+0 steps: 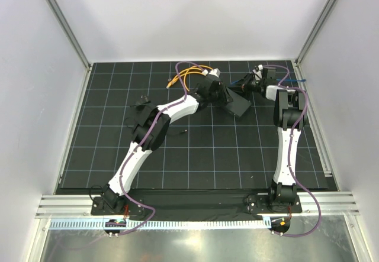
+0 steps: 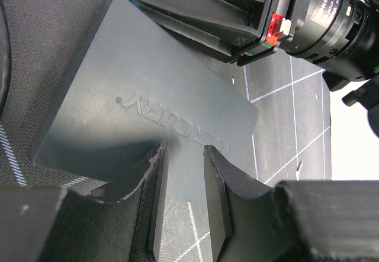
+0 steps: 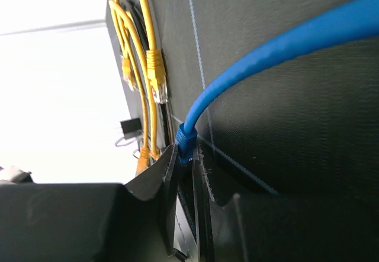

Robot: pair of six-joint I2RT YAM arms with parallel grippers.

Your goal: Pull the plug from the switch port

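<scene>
**Pinch on one side, brace on the other, socket unseen**

The right gripper (image 3: 188, 179) has its fingers close together on the blue plug (image 3: 186, 136), at the boot where the blue cable (image 3: 284, 43) ends. A hold there, I judge, lets a pull act on the plug rather than on the cable. The left gripper (image 2: 186, 209) shows a narrow gap between its fingers with nothing in it. It sits at the left side of the switch box (image 2: 148, 96), probably to stop the box sliding when the plug is drawn. The box lies on the mat (image 1: 207, 149) at the far middle, between the two grippers, with yellow cables (image 1: 186, 73) to its left.

The switch port shows in no view. The right fingers cover the spot where plug meets box, so I cannot tell whether the plug is seated or its latch pressed. Whether the left fingers actually touch the box is also unclear.
</scene>
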